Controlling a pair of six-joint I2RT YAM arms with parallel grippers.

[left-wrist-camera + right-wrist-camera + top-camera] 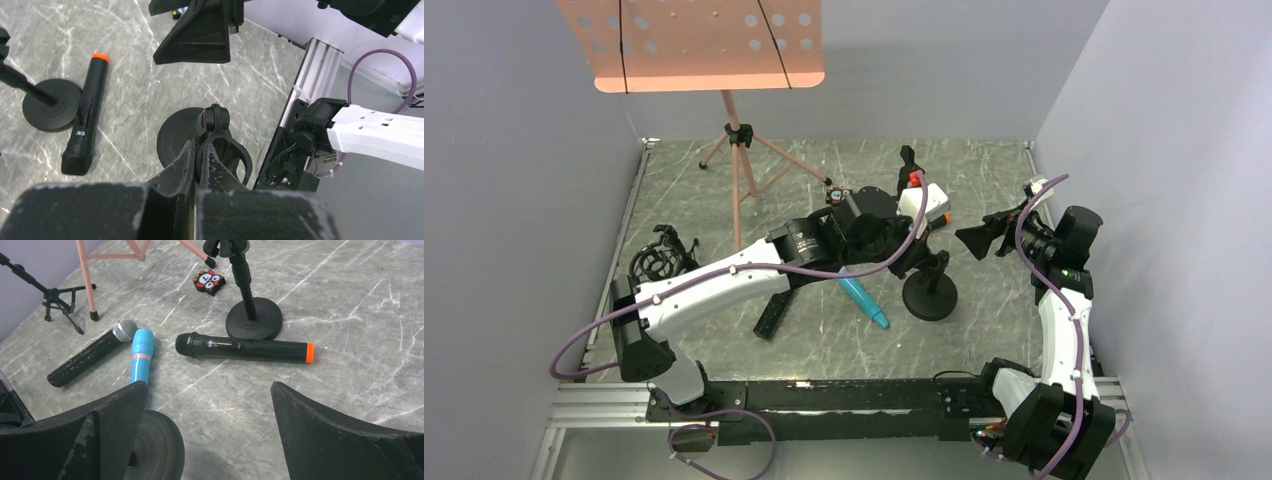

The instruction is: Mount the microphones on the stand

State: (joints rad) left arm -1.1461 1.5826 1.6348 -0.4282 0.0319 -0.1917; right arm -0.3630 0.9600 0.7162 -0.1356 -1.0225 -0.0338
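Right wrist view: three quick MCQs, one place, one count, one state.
1. The orange-ended mic lies: A) in a stand clip B) flat on the table near the round stand base C) in an end effector
2. Mics on the table: A) one B) two C) three
3. The right end effector is: A) open, empty B) shut on a mic C) shut, empty
B, it lies by the base; C, silver-headed mic, blue mic and the orange-ended one; A, fingers wide apart, nothing between.
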